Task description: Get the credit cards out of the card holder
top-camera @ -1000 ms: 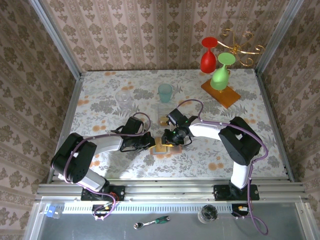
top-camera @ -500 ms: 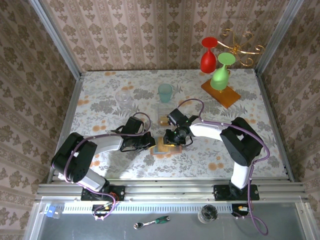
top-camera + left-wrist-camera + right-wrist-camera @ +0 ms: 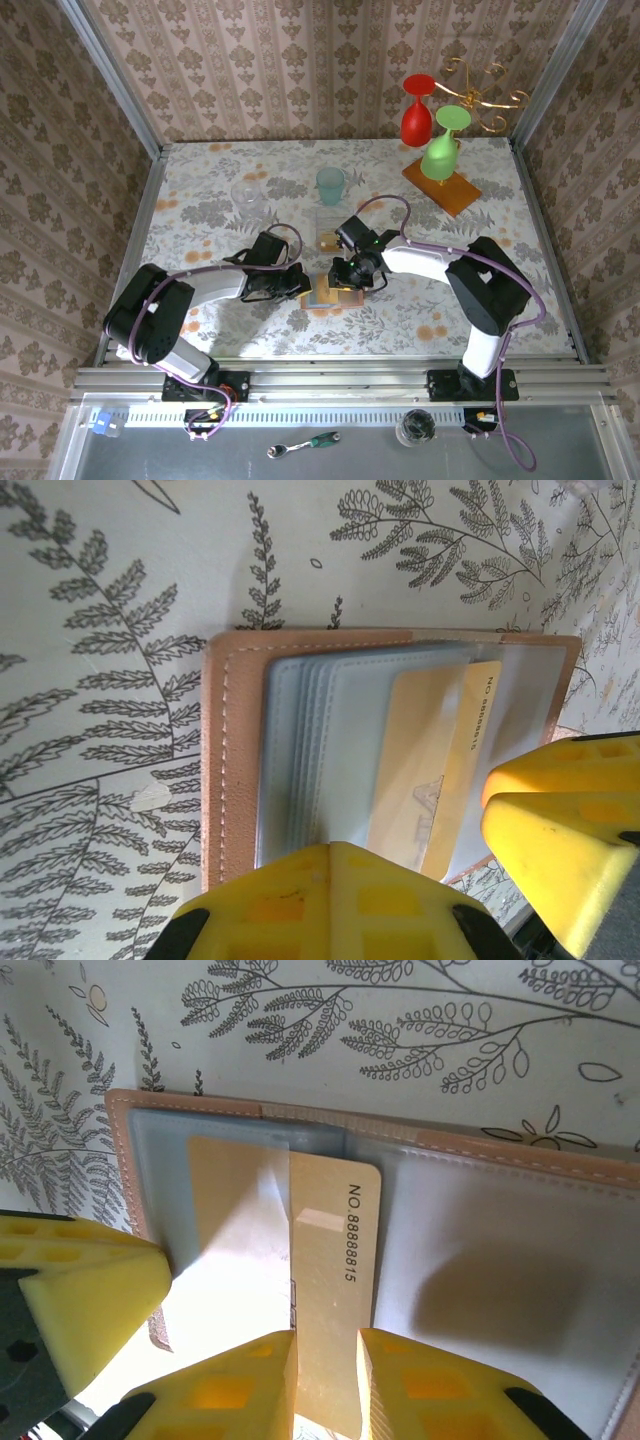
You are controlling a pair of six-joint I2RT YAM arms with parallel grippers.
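The right gripper [image 3: 327, 1348] is partly open around the near edge of the gold card [image 3: 335, 1250], one yellow finger [image 3: 240, 1385] on each side of it; the card sits partly out of its pocket, the bare half showing a printed number and the other half under the cloudy grey sleeve; the wallet [image 3: 500, 1260] lies open and flat beneath it, tan stitched border all round. The left gripper [image 3: 330, 860] is closed on what seems to be the thin near edge, by the grey pockets at the wallet's other side [image 3: 235, 750]. From above, both grippers meet over the wallet [image 3: 322, 297] in the middle of the flowered table [image 3: 200, 210], left gripper [image 3: 296, 285] coming in from the left, right gripper [image 3: 347, 277] from the right; a teal cup [image 3: 330, 185] stands well apart, farther back.
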